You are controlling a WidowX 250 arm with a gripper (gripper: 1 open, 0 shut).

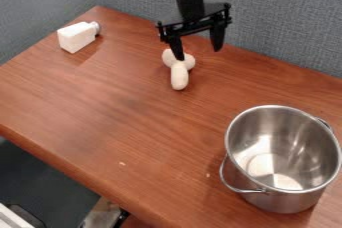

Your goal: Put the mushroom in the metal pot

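Reach step, pre-grasp. Gripper [198, 48] wide open, holding nothing, above and beside mushroom [179, 71]. Mushroom on table [114, 102], outside metal pot [282, 158]. Next: center jaws over mushroom, lower, close.

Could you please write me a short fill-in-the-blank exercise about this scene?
The mushroom lies on a table made of ____.
The metal pot has a thin wire ____.
The block at the far left is ____ in color.
The gripper has its jaws ____.

Missing words: wood; handle; white; open
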